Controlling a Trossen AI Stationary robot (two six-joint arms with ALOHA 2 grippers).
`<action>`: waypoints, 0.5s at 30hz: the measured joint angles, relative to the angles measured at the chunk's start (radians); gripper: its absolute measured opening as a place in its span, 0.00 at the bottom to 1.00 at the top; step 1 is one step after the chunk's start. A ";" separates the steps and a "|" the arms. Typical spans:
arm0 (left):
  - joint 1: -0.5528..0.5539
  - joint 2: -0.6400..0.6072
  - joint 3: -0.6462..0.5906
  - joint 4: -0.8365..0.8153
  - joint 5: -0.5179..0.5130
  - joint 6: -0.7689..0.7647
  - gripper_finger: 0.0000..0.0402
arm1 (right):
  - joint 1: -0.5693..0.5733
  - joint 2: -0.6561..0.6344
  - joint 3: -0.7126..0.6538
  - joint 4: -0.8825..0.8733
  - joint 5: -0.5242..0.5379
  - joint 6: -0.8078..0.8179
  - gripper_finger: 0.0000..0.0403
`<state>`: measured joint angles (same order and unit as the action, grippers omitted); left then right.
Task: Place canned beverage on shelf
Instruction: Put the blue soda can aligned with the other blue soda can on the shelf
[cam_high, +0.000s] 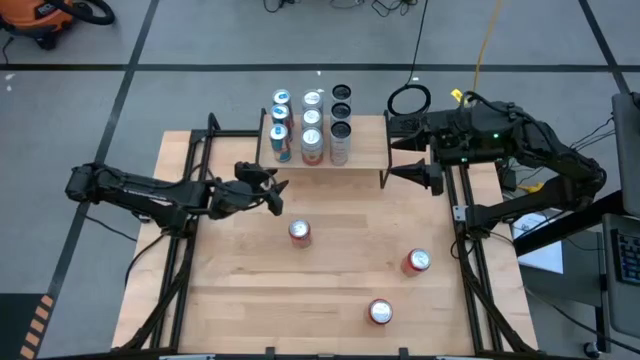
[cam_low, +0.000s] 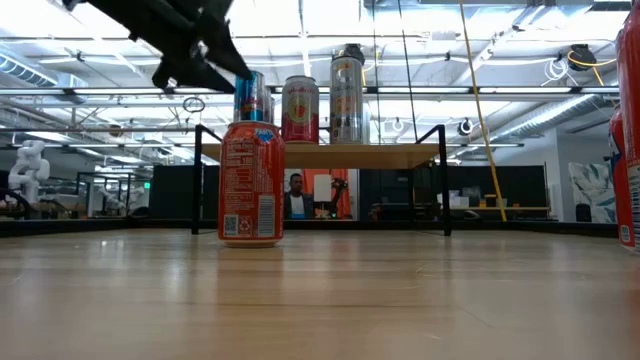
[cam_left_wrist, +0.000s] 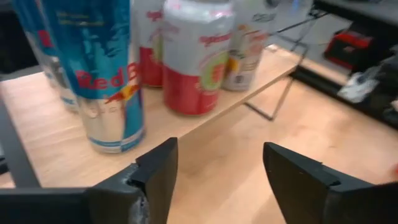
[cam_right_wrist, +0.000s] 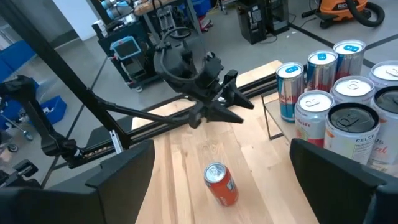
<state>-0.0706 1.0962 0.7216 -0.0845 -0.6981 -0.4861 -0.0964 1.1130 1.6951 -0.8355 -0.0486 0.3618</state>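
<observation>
The wooden table (cam_high: 240, 300) fills the middle of the high view, and the shelf (cam_high: 365, 150) stands at its upper centre with its long axis running left to right across the frame. From the low view the shelf (cam_low: 330, 155) shows what the overhead picture cannot — a light top raised on thin black legs, with a person visible in the room beyond it. Nine upright cans crowd the shelf's left half in three columns of three: a blue and silver column (cam_high: 281, 122), a white and red column (cam_high: 312, 125), and a dark-topped column (cam_high: 341, 118), though the overhead frame is too small to read the labels. The left wrist view supplies them in part, with a blue Red Bull can (cam_left_wrist: 99, 74) near the shelf edge. Three red cans stand upright on the open table: one at centre (cam_high: 299, 232), one at right (cam_high: 417, 261), one at lower centre (cam_high: 380, 312). The left gripper (cam_high: 275, 192) hovers left of centre, just in front of the shelf's left end, fingers (cam_left_wrist: 158, 168) spread and holding nothing. The right gripper (cam_high: 405, 157) sits by the shelf's right end, fingers apart and empty; its own camera shows the centre red can (cam_right_wrist: 221, 182) below the left arm.
</observation>
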 joint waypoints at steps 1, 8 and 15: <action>0.008 0.012 0.000 0.001 -0.009 0.002 0.56 | 0.000 0.005 0.000 0.000 0.000 0.000 0.87; 0.060 0.062 0.000 0.058 -0.041 0.054 0.43 | 0.000 0.033 0.000 0.000 -0.003 0.029 0.87; 0.140 0.070 0.000 0.128 -0.035 0.152 0.31 | 0.000 0.036 0.000 0.023 -0.004 0.045 0.87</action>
<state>0.0699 1.1660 0.7212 0.0437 -0.7328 -0.3343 -0.0967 1.1488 1.6951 -0.8126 -0.0525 0.4065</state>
